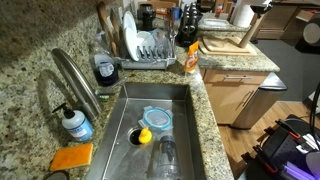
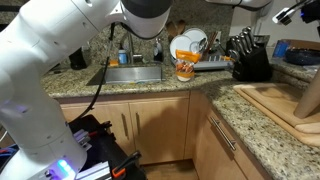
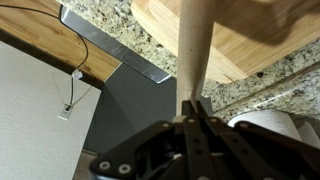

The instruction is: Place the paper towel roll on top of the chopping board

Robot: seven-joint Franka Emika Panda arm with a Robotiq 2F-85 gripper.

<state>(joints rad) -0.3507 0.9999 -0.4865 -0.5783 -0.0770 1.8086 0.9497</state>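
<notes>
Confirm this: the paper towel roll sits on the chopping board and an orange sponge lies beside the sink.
Wrong on one count. The paper towel roll sits on the granite counter beside the chopping board, not on it, as the wrist view shows. The orange sponge does lie beside the sink.

Lit evenly from overhead, warm on the granite bench (image 1: 25,110). Darkens inside the sink (image 1: 125,115) and below the bench's front edge. Blows out white on the robot arm (image 2: 40,70), blurred so near the lens. Coarse in both exterior views. Loses focus on the gripper (image 3: 195,102) in the wrist view, sharper on the bench edge behind.
</notes>
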